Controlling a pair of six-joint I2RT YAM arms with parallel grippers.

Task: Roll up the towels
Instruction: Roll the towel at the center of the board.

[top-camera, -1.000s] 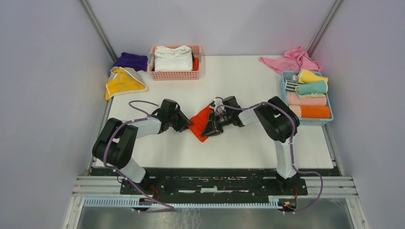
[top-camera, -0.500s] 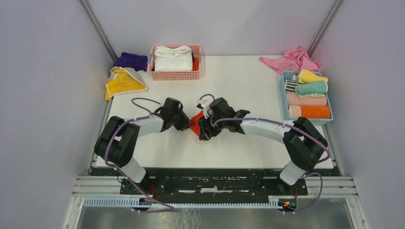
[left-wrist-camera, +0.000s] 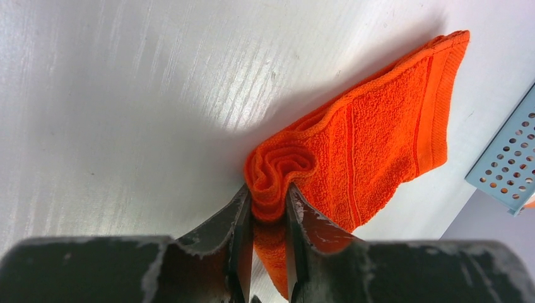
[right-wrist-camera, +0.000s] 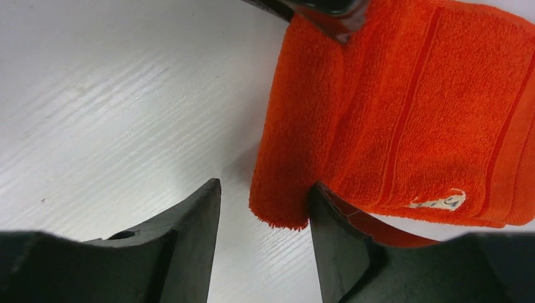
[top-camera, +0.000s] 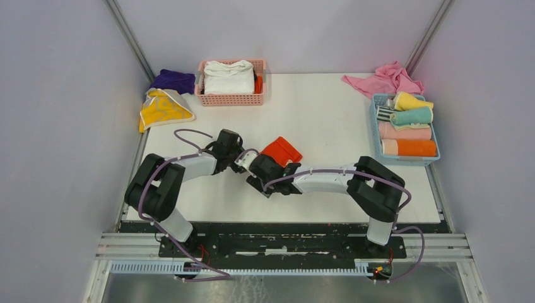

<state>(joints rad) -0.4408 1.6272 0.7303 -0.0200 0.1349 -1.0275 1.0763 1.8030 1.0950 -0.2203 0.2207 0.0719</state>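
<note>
My left tool (left-wrist-camera: 265, 208) is clamped on the rolled end of the orange towel (left-wrist-camera: 378, 139), just ahead of it on the bench (left-wrist-camera: 126, 95). My right tool (right-wrist-camera: 262, 205) has released, jaws apart at the towel's loose corner; rolling has barely begun.

Left arm (top-camera: 189, 165): base at the near-left edge, elbow folded back over it, forearm angled right toward the middle of the tabletop (top-camera: 328, 120).
Left gripper (left-wrist-camera: 270, 205): fingers (left-wrist-camera: 235, 221) drawn close together, pinching a bunched fold of the orange-red towel (left-wrist-camera: 378, 139).
Right arm (top-camera: 322, 180): base at the near-right edge, elbow bent, forearm stretched leftward, low over the tabletop.
Right gripper (right-wrist-camera: 262, 202): fingers (right-wrist-camera: 183, 233) spread apart, gripping nothing; a towel corner lies in the gap, against the finger on the right of the wrist view.
Both wrists: just beside each other, left of centre.
</note>
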